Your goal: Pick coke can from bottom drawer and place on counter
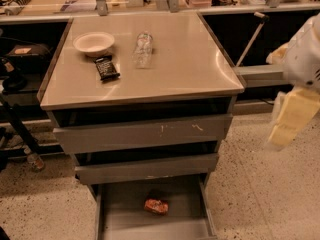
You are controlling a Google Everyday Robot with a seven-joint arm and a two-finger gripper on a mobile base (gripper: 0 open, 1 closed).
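Note:
The coke can (156, 206) lies on its side on the grey floor of the open bottom drawer (125, 204), near the middle. The counter (185, 59) is the beige-grey top of the cabinet above it. My gripper (287, 124) hangs at the right edge of the view, beside the cabinet and level with the top drawer. It is well above and to the right of the can and holds nothing that I can see.
On the counter stand a white bowl (93, 42), a black snack bar (106, 67) and a clear plastic bottle (143, 49) lying down. The two upper drawers (145, 133) are closed. Speckled floor (260, 194) lies to the right of the cabinet.

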